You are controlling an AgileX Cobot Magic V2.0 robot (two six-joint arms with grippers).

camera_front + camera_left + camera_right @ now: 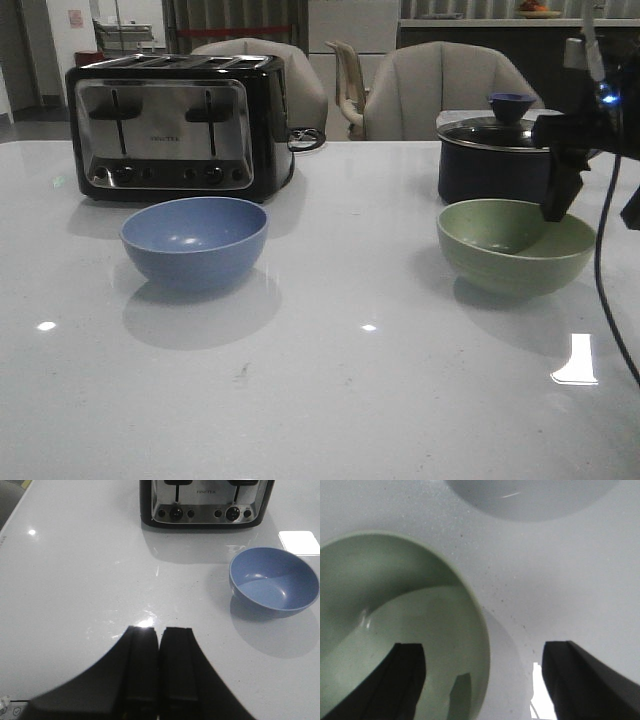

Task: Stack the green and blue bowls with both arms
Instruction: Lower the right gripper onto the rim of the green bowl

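On the tabletop (330, 400), progress: as I read it, the stack is not begun; both bowls sit apart, each upright and empty; all the lifting and nesting is left to do.
Green bowl (515, 245): toward my right side, just in front of the dark lidded saucepan (495, 155); my right wrist view shows its rim curving between the two fingers, one finger (402, 680) over the inside of the bowl, the other outside it above bare tabletop.
Right hand (485, 680): spread wide, straddling the green bowl's rim; I cannot tell whether either finger touches the wall yet; nothing is pinched.
Blue bowl (194, 240): on my left side, in front of the black-and-steel toaster (175, 125), well apart from the green one; nothing holds it.
Left hand (160, 670): fingers pressed together, holding nothing; it hangs over bare tabletop with the blue bowl off to one side, near but not under it; the front view does not show this arm.
Next, my judgement: close the right hand on the green rim; the left hand must first open before it can help.
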